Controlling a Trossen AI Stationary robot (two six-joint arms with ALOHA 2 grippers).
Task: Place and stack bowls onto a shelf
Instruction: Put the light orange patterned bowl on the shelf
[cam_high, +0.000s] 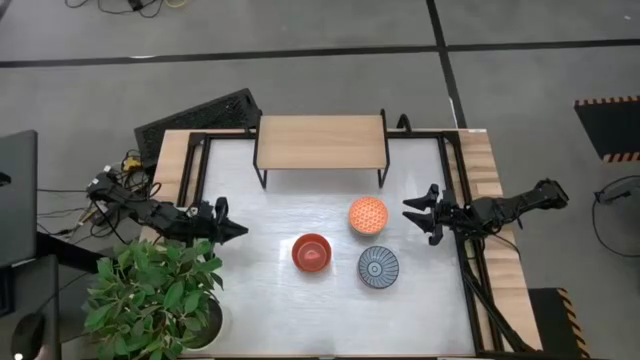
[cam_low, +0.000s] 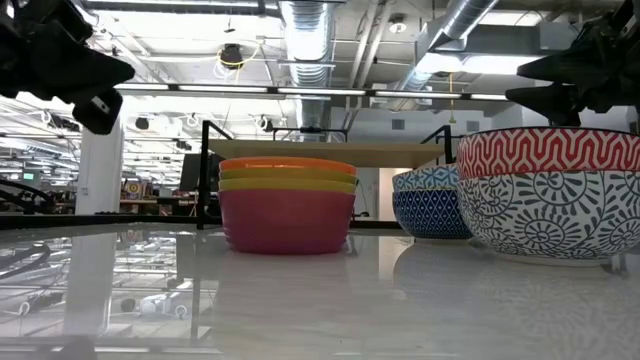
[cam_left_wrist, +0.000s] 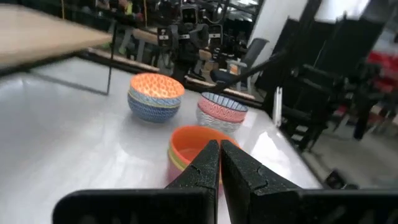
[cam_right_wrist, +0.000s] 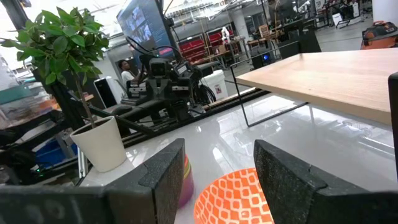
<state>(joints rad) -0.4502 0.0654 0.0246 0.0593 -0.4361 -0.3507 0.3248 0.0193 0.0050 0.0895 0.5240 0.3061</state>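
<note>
Three stacks of bowls stand on the white table in front of the shelf (cam_high: 320, 142). One stack has a red bowl on top (cam_high: 312, 252), one an orange-patterned bowl (cam_high: 368, 215), and one a blue-grey radial-lined bowl (cam_high: 378, 267). The low view shows the red-topped stack (cam_low: 287, 205) with yellow and magenta bowls below. My left gripper (cam_high: 242, 230) is shut and empty, left of the red stack (cam_left_wrist: 193, 146). My right gripper (cam_high: 409, 211) is open and empty, just right of the orange-patterned bowl (cam_right_wrist: 236, 199), above table height.
A potted plant (cam_high: 155, 295) in a white pot (cam_right_wrist: 102, 143) stands at the table's near left corner, close to my left arm. The shelf's wooden top (cam_right_wrist: 336, 81) is bare. Black rails run along the table's left and right sides.
</note>
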